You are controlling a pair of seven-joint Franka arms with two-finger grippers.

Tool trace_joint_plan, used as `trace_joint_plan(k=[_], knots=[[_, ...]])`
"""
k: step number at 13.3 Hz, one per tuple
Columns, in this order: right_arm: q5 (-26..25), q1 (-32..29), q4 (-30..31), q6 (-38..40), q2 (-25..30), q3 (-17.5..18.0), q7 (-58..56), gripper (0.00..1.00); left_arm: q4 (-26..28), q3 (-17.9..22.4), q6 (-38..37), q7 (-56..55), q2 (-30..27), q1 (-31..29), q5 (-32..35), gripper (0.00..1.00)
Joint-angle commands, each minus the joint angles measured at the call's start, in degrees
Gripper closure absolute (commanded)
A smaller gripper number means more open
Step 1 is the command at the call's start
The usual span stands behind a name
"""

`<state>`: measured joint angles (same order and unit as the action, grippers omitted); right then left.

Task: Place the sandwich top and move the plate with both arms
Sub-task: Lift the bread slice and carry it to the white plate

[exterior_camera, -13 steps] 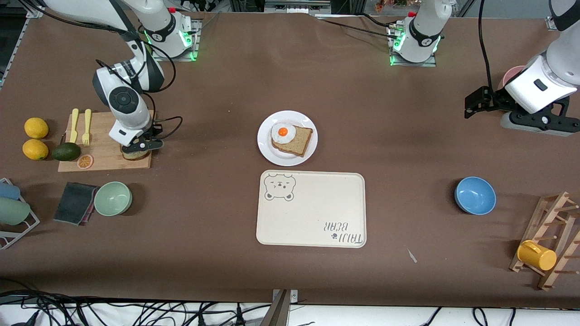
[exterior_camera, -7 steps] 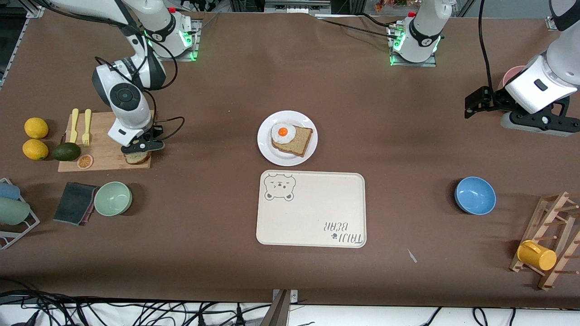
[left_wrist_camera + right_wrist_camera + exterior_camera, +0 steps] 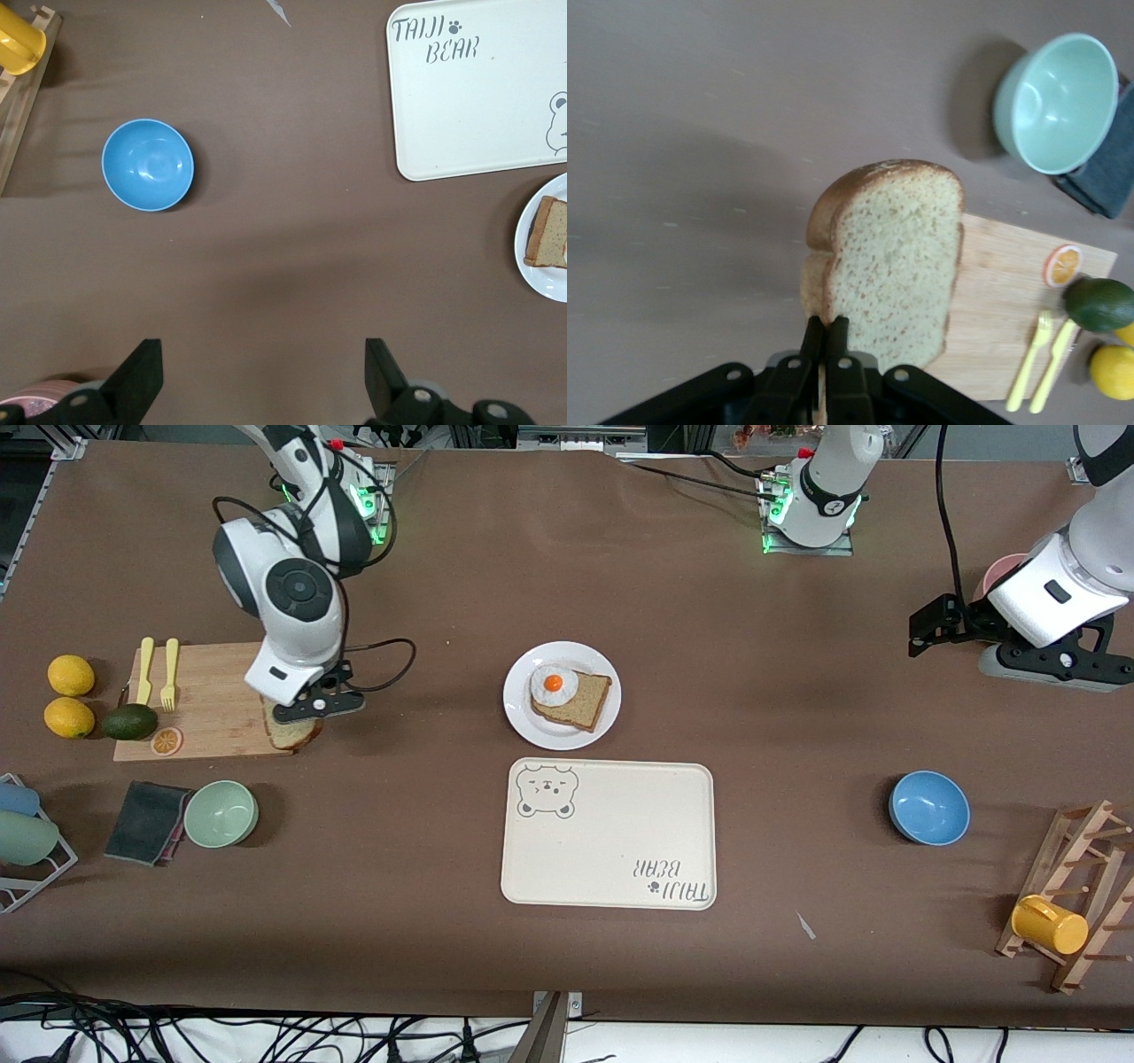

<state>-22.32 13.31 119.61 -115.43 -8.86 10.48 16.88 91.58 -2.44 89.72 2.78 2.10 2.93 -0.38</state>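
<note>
My right gripper [image 3: 297, 713] is shut on the edge of the sandwich top [image 3: 292, 732], a plain speckled tan slice with a darker crust, and holds it in the air over the corner of the wooden cutting board [image 3: 208, 700]. The right wrist view shows the slice [image 3: 890, 257] pinched between the closed fingers [image 3: 825, 341]. The white plate [image 3: 516, 700] sits at mid-table with a bread slice bearing a fried egg [image 3: 555, 685]. My left gripper [image 3: 926, 631] waits open and empty over the table near the left arm's end; its fingers [image 3: 142, 372] stand wide apart.
On the cutting board lie yellow cutlery [image 3: 157, 671] and an orange slice [image 3: 166, 740]; two lemons [image 3: 70, 695] and an avocado [image 3: 129, 722] lie beside it. A green bowl [image 3: 221, 813], the cream bear tray [image 3: 608, 833], a blue bowl [image 3: 928, 807] and a wooden rack with a yellow mug [image 3: 1050, 925] lie nearer the camera.
My right gripper has lifted the sandwich top off the cutting board and moved it toward the plate. The left arm has not moved.
</note>
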Motion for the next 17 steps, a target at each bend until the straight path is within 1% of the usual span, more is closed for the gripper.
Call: trace_joint_plan(k=[1,2,3,5,7,10,11,13,15,17], knots=[[3.07,6.0,-9.63,6.34,-5.89,-0.2,5.95,1.0,-0.61,-0.02,0.01,0.92,0.18,-0.47,-1.56,0.0],[3.16,8.72,-12.97,8.18,-8.08,-0.2,9.89,1.0,-0.61,-0.02,0.01,0.92,0.18,-0.56,-1.56,0.0],[4.81,11.79,-16.31,9.68,-10.63,-0.2,14.98,1.0,-0.61,-0.02,0.01,0.92,0.18,-0.56,-1.56,0.0],[9.64,17.86,-22.99,10.48,-15.55,-0.2,23.52,1.0,-0.61,-0.02,0.01,0.92,0.18,-0.56,-1.56,0.0],[11.94,22.52,-28.1,10.66,-19.69,-0.2,31.43,1.0,-0.61,-0.02,0.01,1.0,0.18,-0.56,-1.56,0.0],[12.12,25.87,-32.06,10.14,-23.65,-0.11,37.77,1.0,-0.61,0.07,0.01,1.0,0.18,-0.56,-1.56,0.0],[12.12,27.19,-32.86,9.87,-24.88,-0.11,39.88,1.0,-0.61,0.07,0.01,0.92,0.18,-0.56,-1.56,0.0],[12.47,28.78,-32.95,9.61,-25.59,-0.11,42.88,1.0,-0.61,0.07,0.01,1.0,0.18,-0.56,-1.56,0.0],[15.71,29.31,-32.95,8.03,-25.86,-0.11,44.03,1.0,-0.61,0.07,0.01,1.0,0.18,-0.56,-1.56,0.0],[16.95,29.4,-32.95,6.71,-25.95,-0.11,43.94,1.0,-0.61,0.07,0.01,0.92,0.18,-0.56,-1.56,0.0]])
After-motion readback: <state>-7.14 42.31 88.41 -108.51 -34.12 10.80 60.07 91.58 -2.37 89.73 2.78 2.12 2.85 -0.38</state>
